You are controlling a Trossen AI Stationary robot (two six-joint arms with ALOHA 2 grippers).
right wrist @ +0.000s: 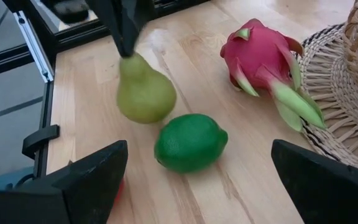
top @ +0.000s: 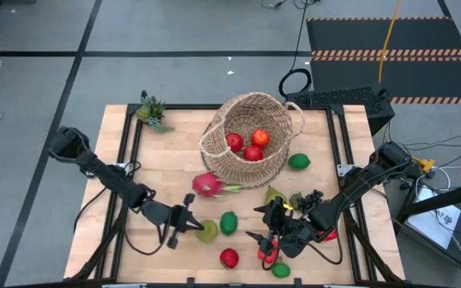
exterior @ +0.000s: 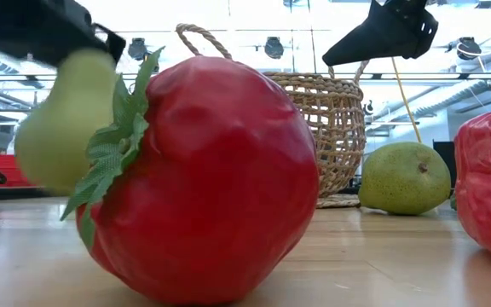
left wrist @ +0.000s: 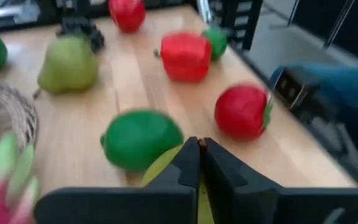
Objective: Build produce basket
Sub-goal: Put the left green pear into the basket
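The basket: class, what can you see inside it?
Inside the upright basket, three red or orange-red fruits show near its mouth; the woven wall hides anything deeper.

We see bright, even overhead light, soft shadows on the tabletop (top: 174,164), glaring ceiling lamps behind, and motion blur in the left wrist view.

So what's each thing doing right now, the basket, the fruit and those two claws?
basket: standing upright, three red fruits inside.
pear: pinched at its top by the left gripper.
lime: lying loose on the table beside the pear.
dragonfruit: lying against the basket's base.
right gripper: open, holding nothing.
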